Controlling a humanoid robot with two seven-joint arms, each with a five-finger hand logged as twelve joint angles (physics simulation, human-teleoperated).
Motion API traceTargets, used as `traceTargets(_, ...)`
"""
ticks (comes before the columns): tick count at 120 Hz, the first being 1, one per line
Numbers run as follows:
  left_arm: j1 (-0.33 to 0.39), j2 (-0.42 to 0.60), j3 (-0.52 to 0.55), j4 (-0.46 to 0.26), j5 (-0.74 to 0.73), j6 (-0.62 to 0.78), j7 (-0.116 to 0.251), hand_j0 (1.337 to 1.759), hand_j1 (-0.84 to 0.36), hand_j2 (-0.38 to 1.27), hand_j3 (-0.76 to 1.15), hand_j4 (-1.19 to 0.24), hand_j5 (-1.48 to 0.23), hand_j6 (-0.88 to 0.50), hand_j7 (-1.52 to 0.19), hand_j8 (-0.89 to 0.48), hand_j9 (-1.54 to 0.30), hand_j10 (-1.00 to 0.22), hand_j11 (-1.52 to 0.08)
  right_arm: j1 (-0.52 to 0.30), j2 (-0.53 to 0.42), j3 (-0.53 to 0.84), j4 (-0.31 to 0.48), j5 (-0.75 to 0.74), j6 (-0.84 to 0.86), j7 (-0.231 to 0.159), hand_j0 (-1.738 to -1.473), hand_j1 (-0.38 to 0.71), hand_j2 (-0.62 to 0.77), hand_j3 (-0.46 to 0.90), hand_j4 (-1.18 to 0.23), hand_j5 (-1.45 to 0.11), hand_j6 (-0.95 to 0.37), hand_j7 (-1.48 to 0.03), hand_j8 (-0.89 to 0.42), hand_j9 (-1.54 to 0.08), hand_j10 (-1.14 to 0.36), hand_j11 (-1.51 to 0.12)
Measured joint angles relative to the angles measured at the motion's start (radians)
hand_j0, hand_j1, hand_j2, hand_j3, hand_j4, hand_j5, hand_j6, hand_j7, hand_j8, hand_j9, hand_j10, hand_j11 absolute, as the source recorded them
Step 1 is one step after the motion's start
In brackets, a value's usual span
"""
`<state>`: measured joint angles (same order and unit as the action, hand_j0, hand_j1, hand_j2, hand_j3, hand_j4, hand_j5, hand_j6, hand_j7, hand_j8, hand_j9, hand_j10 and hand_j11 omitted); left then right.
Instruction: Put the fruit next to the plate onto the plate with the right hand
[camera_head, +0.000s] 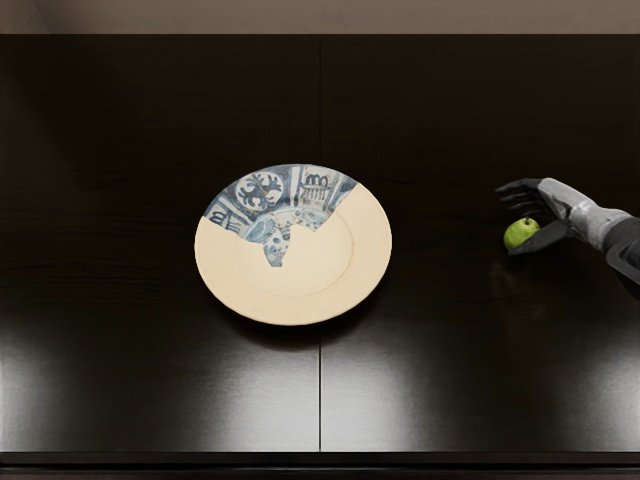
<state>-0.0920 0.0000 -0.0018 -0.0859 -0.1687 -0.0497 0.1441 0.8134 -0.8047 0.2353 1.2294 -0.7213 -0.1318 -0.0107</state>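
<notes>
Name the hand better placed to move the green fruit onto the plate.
Right. The right hand is at the green fruit, which lies on the table to the right of the plate. The left arm is not in view.

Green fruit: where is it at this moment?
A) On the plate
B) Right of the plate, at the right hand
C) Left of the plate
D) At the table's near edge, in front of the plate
B: the green fruit sits well right of the plate, right at the right hand.
</notes>
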Motion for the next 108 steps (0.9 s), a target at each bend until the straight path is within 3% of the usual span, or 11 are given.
traceTargets(86, 0.000, 0.000, 0.000, 0.000, 0.000, 0.000, 0.000, 1.658, 0.32, 0.00, 0.00, -0.02, -0.03, -0.02, -0.03, -0.02, -0.03, -0.02, -0.03, -0.027, -0.007, -0.001, -0.001, -0.001, 0.002, 0.015, -1.658, 0.20, -0.07, 0.00, -0.47, -0.61, -0.47, -0.61, -0.47, -0.61, -0.47, -0.61)
traceTargets(108, 0.000, 0.000, 0.000, 0.000, 0.000, 0.000, 0.000, 1.658, 0.32, 0.00, 0.00, -0.02, -0.03, -0.02, -0.03, -0.02, -0.03, -0.02, -0.03, -0.029, -0.008, -0.001, -0.001, -0.002, 0.002, 0.021, -1.657, 0.22, -0.04, 0.00, -0.50, -0.66, -0.50, -0.65, -0.44, -0.66, -0.48, -0.66)
